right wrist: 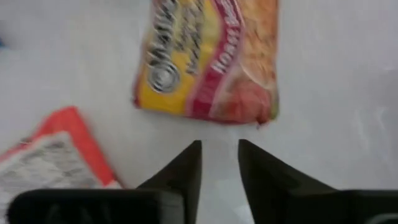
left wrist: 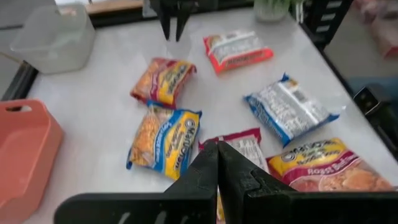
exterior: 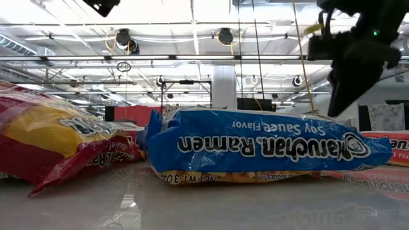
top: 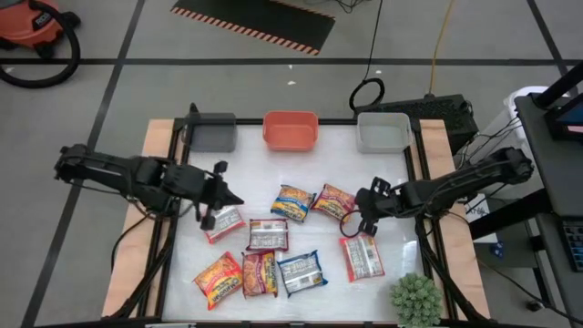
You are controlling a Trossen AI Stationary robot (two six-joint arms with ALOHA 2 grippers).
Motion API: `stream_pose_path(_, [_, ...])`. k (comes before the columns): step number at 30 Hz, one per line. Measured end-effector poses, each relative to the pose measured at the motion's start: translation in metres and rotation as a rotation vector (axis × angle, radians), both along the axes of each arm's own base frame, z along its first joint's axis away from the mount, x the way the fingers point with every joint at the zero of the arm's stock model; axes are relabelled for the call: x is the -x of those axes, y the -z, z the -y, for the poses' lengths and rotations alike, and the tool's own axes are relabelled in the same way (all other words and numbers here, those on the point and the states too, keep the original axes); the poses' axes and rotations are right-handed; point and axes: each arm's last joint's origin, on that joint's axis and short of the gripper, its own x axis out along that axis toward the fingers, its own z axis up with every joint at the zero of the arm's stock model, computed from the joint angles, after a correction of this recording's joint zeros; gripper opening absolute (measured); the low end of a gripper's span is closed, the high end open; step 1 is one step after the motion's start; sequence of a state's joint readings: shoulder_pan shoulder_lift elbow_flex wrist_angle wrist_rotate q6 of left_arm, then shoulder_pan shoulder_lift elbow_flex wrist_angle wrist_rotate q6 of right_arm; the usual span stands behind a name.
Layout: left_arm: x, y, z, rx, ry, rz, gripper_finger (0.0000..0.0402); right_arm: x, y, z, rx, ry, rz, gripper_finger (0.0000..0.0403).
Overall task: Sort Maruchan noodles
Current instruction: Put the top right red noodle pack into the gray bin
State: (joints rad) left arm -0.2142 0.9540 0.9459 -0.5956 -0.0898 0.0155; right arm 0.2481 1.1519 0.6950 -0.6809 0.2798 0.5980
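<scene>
**Noodle packets lying loose on the white table, both grippers hovering**

Lying scattered across the white table: eight Maruchan noodles packets. Resting just under the left gripper, fingers pressed together and pinching nothing: a red-and-white packet. Sitting beside it toward the middle: another red-and-white packet, back side up. Lying near the table's front edge: an orange-yellow packet reading "Roast" in the left wrist view, a second orange-and-red one touching it, and a blue packet reading "Maruchan Ramen, Soy Sauce Flavor" and "NET WT. 3 OZ" in the low view.

Lying mid-table: a blue-and-yellow packet, and just beside it a yellow-and-red packet. Hovering just beside that one: the right gripper, fingers slightly spread, gripping nothing. Showing partly in the right wrist view: the Maruchan logo on the yellow-and-red packet. Resting near the right gripper toward the front: a red-edged packet, back side up.

Standing along the far edge: a grey bin, an orange bin and a clear bin. Sitting at the front right corner: a green spiky plant.
</scene>
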Motion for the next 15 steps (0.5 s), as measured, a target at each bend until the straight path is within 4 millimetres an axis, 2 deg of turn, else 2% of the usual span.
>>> stream_pose_path(8, [-0.022,0.021,0.010,-0.032,0.027,-0.113,0.0001,0.013,0.038,0.004,0.064,-0.058,0.006,0.0183])
stream_pose_path(15, [-0.032,0.034,0.017,-0.084,0.079,-0.166,0.0001,0.023,0.061,0.011,0.169,-0.080,0.036,0.0198])
